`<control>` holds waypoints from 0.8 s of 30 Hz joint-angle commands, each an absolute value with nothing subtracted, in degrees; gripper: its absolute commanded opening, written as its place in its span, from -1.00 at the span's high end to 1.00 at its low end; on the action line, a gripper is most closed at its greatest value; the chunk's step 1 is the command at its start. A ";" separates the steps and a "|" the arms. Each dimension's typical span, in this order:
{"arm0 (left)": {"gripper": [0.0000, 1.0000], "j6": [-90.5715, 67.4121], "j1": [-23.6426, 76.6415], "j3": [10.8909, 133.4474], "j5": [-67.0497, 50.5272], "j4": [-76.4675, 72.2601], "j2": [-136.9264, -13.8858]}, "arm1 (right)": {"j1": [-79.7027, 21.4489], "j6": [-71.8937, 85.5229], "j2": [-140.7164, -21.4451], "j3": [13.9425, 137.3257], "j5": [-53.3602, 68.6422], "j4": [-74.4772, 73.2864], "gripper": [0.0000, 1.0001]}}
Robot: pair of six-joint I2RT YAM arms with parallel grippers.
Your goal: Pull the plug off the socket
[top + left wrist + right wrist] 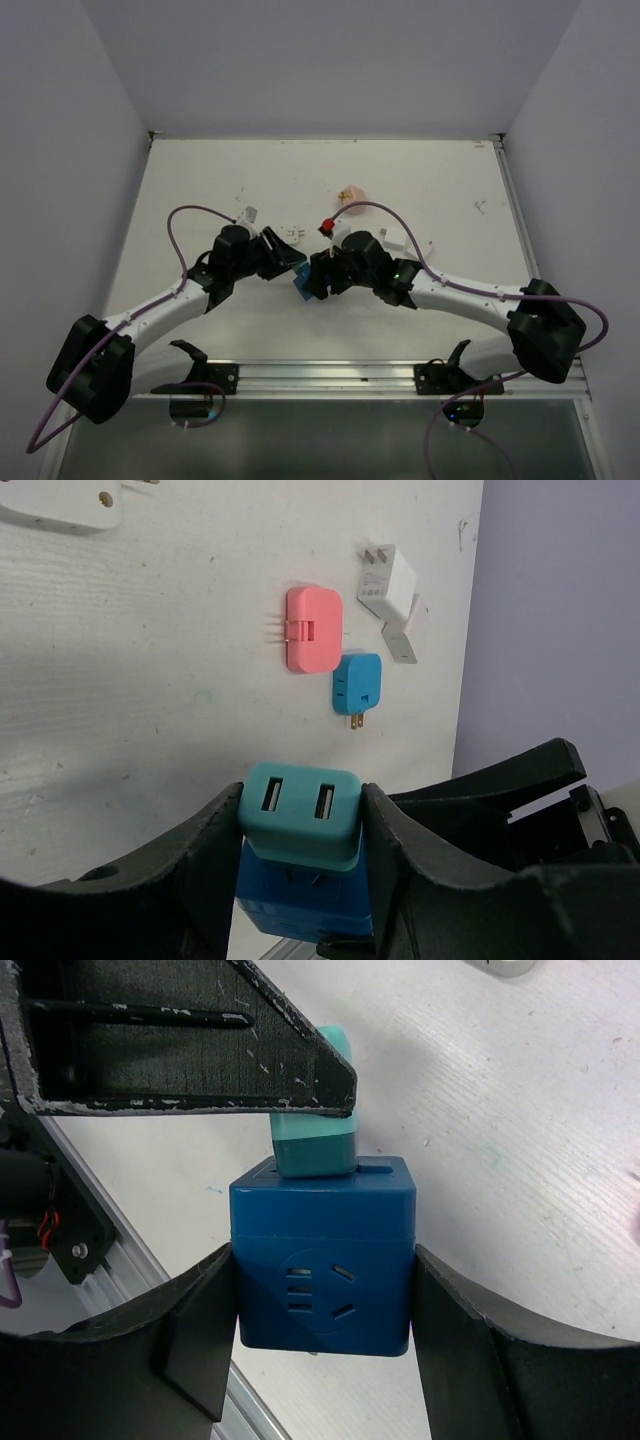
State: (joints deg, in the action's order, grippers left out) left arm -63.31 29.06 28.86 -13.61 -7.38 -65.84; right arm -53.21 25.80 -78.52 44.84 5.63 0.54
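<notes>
Right wrist: right tool (pixel 322 1305) pinches blue socket (pixel 320 1225); left tool (pixel 300 815) pinches teal plug (pixel 314 1148) seated atop; pull straight apart.

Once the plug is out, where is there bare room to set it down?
Bare: the table between the socket and the near rail, and its far-left corner against the back wall. Crowded: beyond the plug, where the pink adapter, blue adapter and white charger lie close together.

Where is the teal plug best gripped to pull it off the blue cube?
The teal plug, by its two flat sides, from its outlet end: only that part stands clear of the blue cube. The left gripper clamps there; the right gripper holds the cube.
</notes>
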 commanded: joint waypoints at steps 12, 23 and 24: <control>1.00 -56.78 15.56 40.86 -9.23 -8.26 -63.81 | -53.79 23.12 -80.77 45.61 7.12 -13.09 1.00; 1.00 -48.96 13.54 51.07 -4.65 -2.46 -65.92 | -54.41 24.08 -76.31 47.20 7.12 -15.38 1.00; 1.00 -48.69 13.54 50.98 -6.14 -2.11 -66.09 | -54.49 24.43 -75.42 47.28 6.60 -15.47 1.00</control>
